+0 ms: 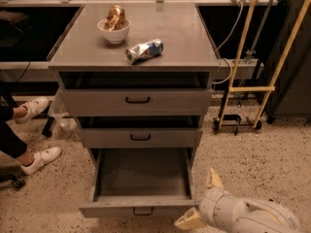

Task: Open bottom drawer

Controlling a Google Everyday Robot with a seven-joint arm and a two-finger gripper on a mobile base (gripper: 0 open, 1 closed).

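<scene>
Three grey drawers fill a cabinet; the bottom drawer stands pulled well out, low in view. The gripper sits just right of its front, fingers spread wide, holding nothing. It seems best to withdraw clear without nudging the front

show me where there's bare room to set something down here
Cabinet top: the right half beyond the silver packet is bare; the back left is crowded by the bowl. The bottom drawer floor is bare. The gripper, open, crowds its front right corner.
</scene>
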